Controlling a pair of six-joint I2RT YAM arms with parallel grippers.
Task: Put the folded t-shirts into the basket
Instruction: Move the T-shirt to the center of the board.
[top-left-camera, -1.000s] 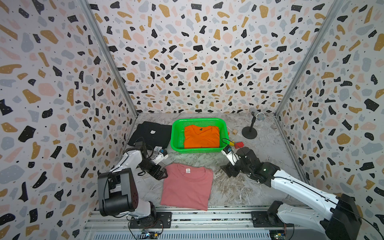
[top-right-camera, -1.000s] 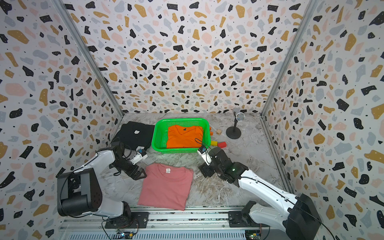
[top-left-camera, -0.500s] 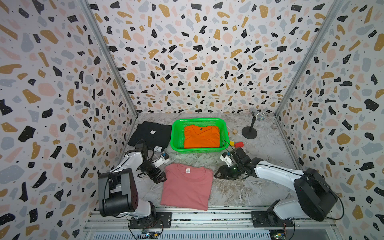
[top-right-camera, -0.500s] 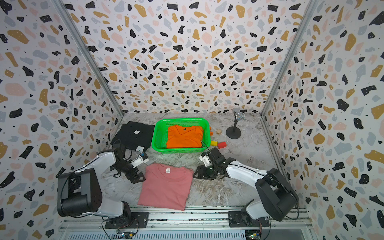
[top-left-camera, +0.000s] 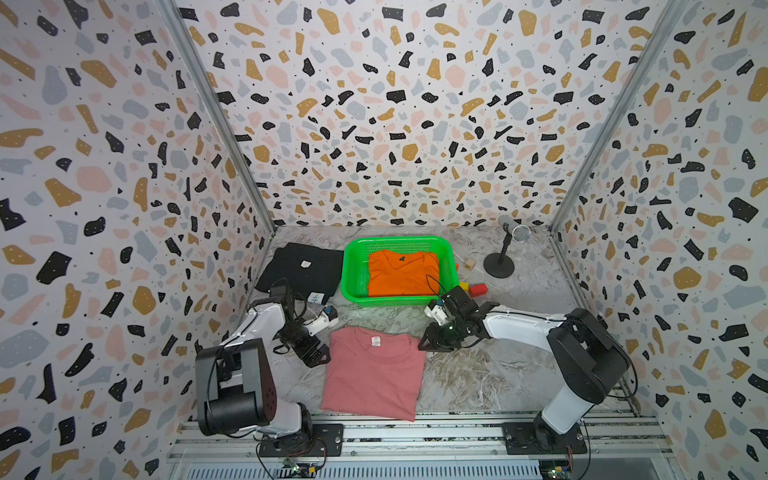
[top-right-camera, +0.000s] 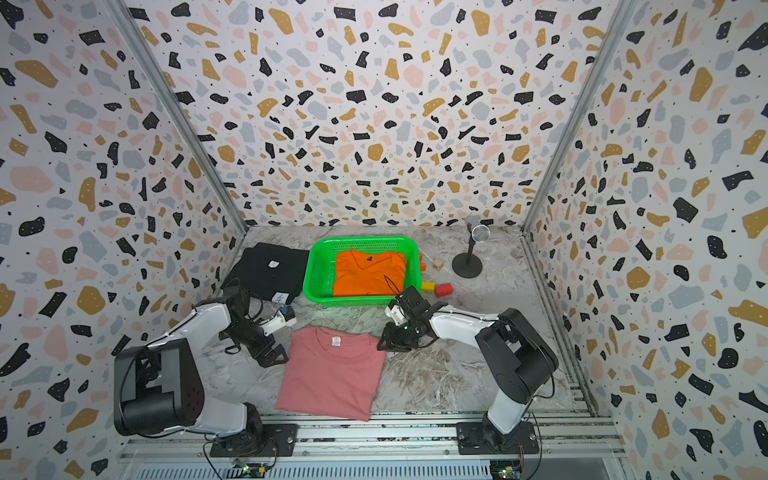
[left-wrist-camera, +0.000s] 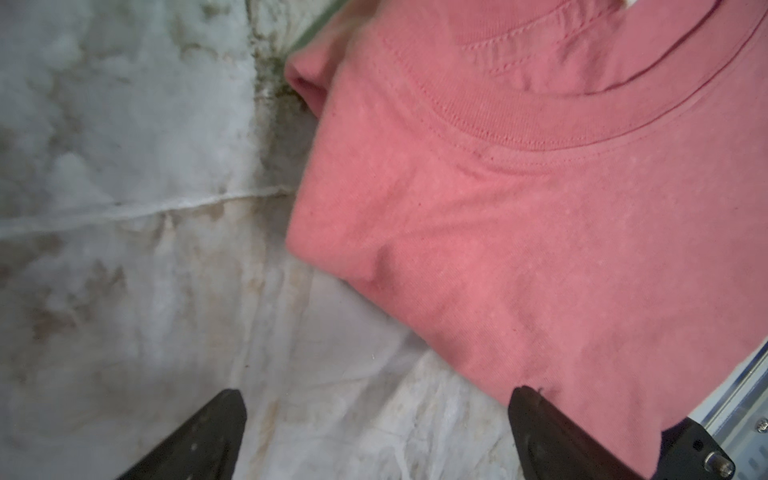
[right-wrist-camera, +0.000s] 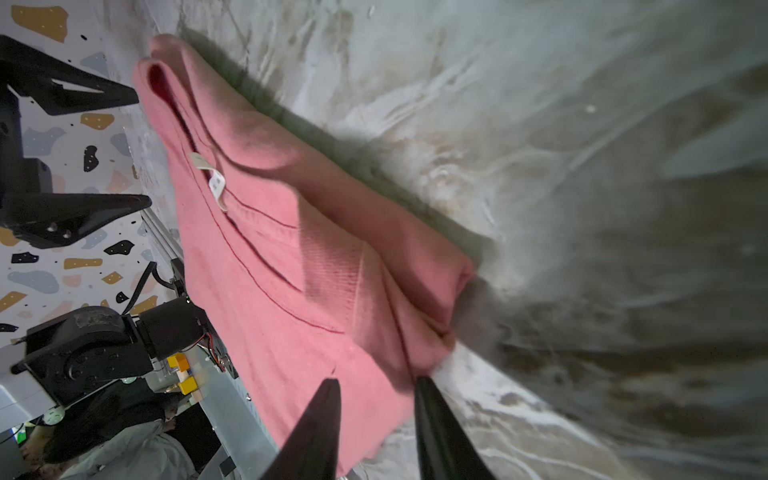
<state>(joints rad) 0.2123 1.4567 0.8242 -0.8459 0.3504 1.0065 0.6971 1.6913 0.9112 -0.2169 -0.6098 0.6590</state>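
You're at the grasp on the pink shirt (top-left-camera: 374, 374) — it lies flat on the desk (top-left-camera: 498, 374) just in front of the basket (top-left-camera: 354, 270), collar toward it. The orange shirt (top-left-camera: 401, 274) is already in the basket. The black shirt (top-left-camera: 299, 266) lies on the desk beside the basket, on the left arm's side.

The left jaws are spread wide at one collar-end corner. The right jaws stand partway in around the other corner; whether they pinch cloth yet, I cannot tell.

Get every folded layer between the jaws at both corners and clamp both sides before you lift. Then raise them level so the fold holds, clear the basket's near wall and lay the shirt on the orange one.

The top views give you the layout but hide the contact. The right wrist view shows the stacked layers at the corner between the right jaws, plus the white neck label (right-wrist-camera: 216, 183). The left wrist view shows the shirt's edge between the left jaws — one at the cloth, the other over bare desk.
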